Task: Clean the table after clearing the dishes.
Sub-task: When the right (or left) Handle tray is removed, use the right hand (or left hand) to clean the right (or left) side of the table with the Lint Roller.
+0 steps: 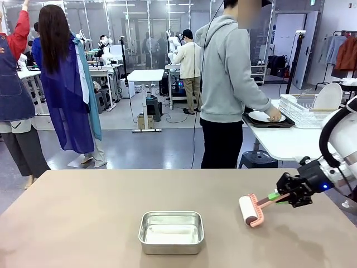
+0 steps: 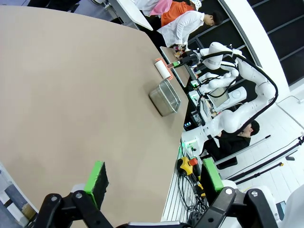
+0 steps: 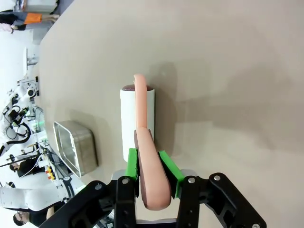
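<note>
Roller (image 1: 249,210) near table (image 1: 83,212) right edge, light, stiff pink handle clenched in right gripper (image 1: 275,196); sticky drum probably rolls easily. Left gripper (image 2: 153,175) released, empty.

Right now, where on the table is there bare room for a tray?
The left half of the table, from its edge to the pan, is bare; so is the far strip behind the pan. Crowded: the right side, where the right end effector holds the roller.
</note>
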Controlling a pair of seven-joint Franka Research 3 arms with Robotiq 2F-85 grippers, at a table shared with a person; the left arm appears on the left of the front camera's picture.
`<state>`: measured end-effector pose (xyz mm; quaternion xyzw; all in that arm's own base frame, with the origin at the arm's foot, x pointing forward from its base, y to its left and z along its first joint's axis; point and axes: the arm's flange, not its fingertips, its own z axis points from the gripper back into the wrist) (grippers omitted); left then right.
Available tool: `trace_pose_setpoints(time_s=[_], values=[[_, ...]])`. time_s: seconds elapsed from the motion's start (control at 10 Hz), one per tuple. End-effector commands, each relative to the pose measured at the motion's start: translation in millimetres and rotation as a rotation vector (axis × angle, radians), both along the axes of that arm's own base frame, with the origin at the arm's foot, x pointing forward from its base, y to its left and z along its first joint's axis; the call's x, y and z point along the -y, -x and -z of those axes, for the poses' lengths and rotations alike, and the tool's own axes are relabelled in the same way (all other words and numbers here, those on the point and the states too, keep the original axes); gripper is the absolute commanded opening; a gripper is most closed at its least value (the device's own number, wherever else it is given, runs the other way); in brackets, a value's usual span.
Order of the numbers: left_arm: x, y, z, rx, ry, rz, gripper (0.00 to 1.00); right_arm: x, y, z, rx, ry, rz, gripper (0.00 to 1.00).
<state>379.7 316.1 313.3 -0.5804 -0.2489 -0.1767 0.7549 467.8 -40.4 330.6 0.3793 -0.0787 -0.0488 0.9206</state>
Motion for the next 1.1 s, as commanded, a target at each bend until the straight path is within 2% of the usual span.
trace_pose_setpoints(time_s=[0.0, 0.4, 0.6, 1.0], values=[[3.3, 5.4, -4.4, -0.007, -0.003, -0.005, 1.00, 25.9, 6.7, -4.3, -0.031, 0.099, 0.013, 0.23], [3.3, 5.4, -4.4, -0.007, -0.003, -0.005, 1.00, 66.2, 21.8, -17.7, -0.066, 0.277, 0.044, 0.23], [3.3, 5.4, -4.4, -0.007, -0.003, -0.005, 1.00, 74.4, 28.2, -27.6, -0.058, 0.330, 0.111, 0.23], [3.3, 5.4, -4.4, -0.007, -0.003, -0.005, 1.00, 77.5, 40.6, -85.9, -0.011, 0.436, 0.178, 0.23]])
